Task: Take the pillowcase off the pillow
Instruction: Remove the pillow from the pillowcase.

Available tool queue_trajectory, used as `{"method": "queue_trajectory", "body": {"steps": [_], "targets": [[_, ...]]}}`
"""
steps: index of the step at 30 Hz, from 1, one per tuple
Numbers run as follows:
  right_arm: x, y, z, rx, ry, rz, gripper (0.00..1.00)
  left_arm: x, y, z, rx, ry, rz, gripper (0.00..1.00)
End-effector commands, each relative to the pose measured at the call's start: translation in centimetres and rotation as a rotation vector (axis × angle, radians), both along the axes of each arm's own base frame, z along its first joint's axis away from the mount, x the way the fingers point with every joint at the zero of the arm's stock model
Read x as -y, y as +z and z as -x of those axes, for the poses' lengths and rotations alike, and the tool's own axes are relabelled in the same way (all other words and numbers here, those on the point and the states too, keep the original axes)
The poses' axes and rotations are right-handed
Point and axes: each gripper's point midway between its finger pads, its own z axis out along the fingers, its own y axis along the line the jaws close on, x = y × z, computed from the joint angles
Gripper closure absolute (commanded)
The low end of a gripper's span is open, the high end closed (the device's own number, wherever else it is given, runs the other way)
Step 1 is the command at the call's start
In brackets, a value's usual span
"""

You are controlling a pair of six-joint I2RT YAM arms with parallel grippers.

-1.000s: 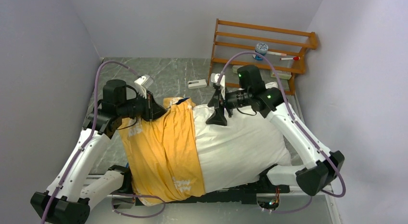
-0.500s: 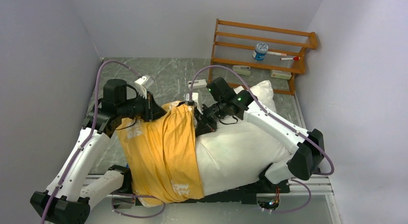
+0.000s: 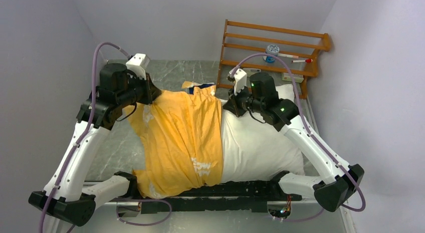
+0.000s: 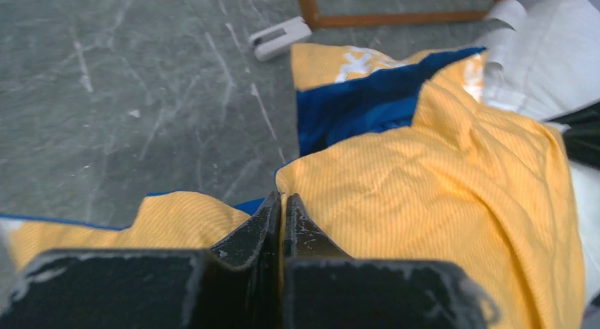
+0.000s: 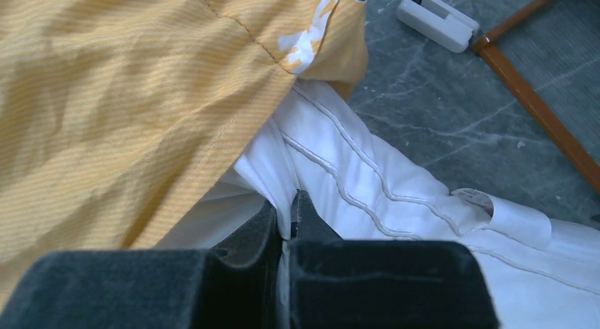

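There's white lettering (image 3: 201, 166) on the orange-yellow pillowcase (image 3: 175, 133), but the creases break it up and I can't read a single word.

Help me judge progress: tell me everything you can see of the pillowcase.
The pillowcase is thin, wrinkled fabric, orange-yellow outside with white lettering; its blue other face shows at the far edge. It sheathes the left part of the white pillow, whose right part lies bare. The left hand pinches its far left edge, shut; the right hand grips the pillow's seam beside its hem.

Grey marbled table (image 3: 168, 72): pillow (image 3: 260, 148), rack (image 3: 280, 30) (white block (image 4: 279, 37) nearby).
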Motion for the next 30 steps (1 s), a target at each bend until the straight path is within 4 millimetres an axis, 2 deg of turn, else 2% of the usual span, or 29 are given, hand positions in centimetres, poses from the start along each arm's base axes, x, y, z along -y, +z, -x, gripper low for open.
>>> {"method": "queue_trajectory", "body": {"steps": [1,3,5,6,8,10,13,16,18,22,24,25,27,28,29,30], "targets": [[3.5,0.1,-3.3,0.079,-0.218,0.038,1.0,-3.3,3.7,-2.7,0.125,0.189,-0.07,0.95],[3.5,-0.1,-3.3,0.071,-0.235,0.021,1.0,-2.9,2.9,-3.5,0.079,0.183,-0.085,0.68],[3.9,-0.6,-3.4,0.052,-0.266,0.033,1.0,-3.2,1.7,-3.7,0.034,0.207,-0.097,0.3],[4.1,-0.9,-3.4,0.038,-0.283,0.044,1.0,-3.3,1.3,-3.5,0.026,0.213,-0.093,0.21],[4.6,-1.8,-3.3,-0.002,-0.324,0.058,1.0,-3.1,1.2,-2.8,0.044,0.199,-0.073,0.1],[4.3,-2.6,-2.9,-0.046,-0.328,0.045,1.0,-2.0,1.0,-1.4,0.044,0.126,-0.022,0.06],[3.1,-3.8,-1.5,-0.088,-0.266,-0.025,1.0,0.9,-1.5,0.7,-0.045,-0.043,0.051,0.04],[2.0,-3.9,-0.2,-0.112,-0.205,-0.092,1.0,2.7,-4.7,2.0,-0.147,-0.141,0.104,0.05],[1.3,-3.8,0.7,-0.132,-0.159,-0.122,1.0,3.9,-5.6,2.4,-0.174,-0.191,0.164,0.04],[0.6,-3.8,2.5,-0.178,-0.092,-0.161,1.0,5.2,-6.0,1.2,-0.176,-0.22,0.217,0.09],[0.0,-3.7,3.7,-0.202,-0.038,-0.188,1.0,4.6,-5.5,-0.6,-0.157,-0.18,0.16,0.15],[0.0,-3.7,4.1,-0.205,-0.027,-0.194,1.0,4.0,-5.8,-1.4,-0.16,-0.139,0.12,0.23],[0.6,-4.1,4.4,-0.204,-0.048,-0.186,1.0,2.5,-5.4,-2.8,-0.136,-0.051,0.057,0.48],[1.0,-4.5,4.3,-0.202,-0.073,-0.172,1.0,1.1,-5.2,-3.5,-0.125,0.038,0.02,0.68],[1.5,-5.0,4.3,-0.206,-0.101,-0.154,1.0,-0.6,-5.2,-4.1,-0.121,0.142,-0.016,0.84],[2.1,-5.4,4.1,-0.209,-0.136,-0.133,1.0,-2.7,-5.2,-4.3,-0.123,0.263,-0.063,0.94]]}}
